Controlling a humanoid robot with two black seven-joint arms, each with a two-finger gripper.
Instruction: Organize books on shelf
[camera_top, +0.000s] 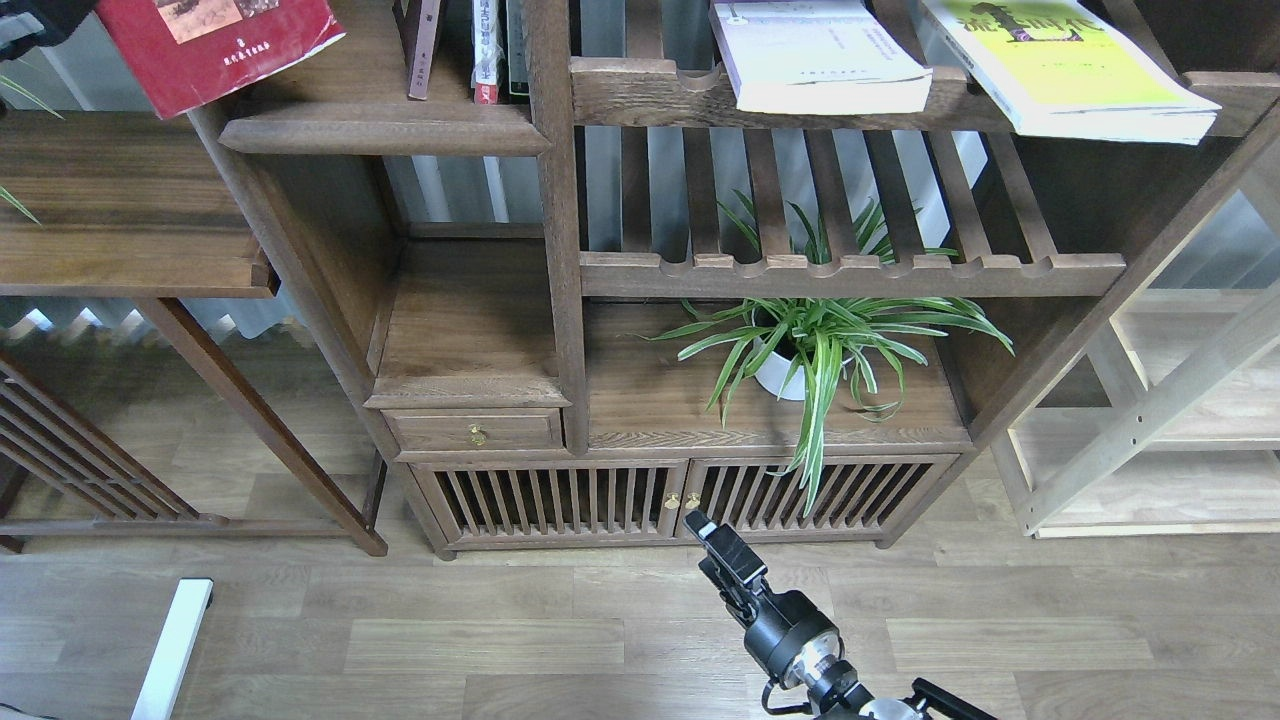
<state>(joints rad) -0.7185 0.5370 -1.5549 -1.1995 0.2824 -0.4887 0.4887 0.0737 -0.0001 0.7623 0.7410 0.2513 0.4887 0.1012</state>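
Note:
The red book (215, 45) hangs tilted at the top left, overlapping the bookcase's left post and the left end of the solid dark-brown shelf (385, 130). My left gripper (35, 18) shows only as a dark part at the top-left corner, against the book's left edge. The pale lavender-white book (815, 55) and the yellow-green book (1065, 65) lie flat on the upper slatted shelf at the right. My right gripper (722, 545) hangs low over the floor in front of the cabinet doors, holding nothing; its fingers cannot be told apart.
Slim volumes (487, 50) stand at the right end of the solid shelf. A potted spider plant (815, 350) sits under the lower slatted shelf. A side table (120, 200) is at the left, a pale light-wood rack (1170, 400) at the right.

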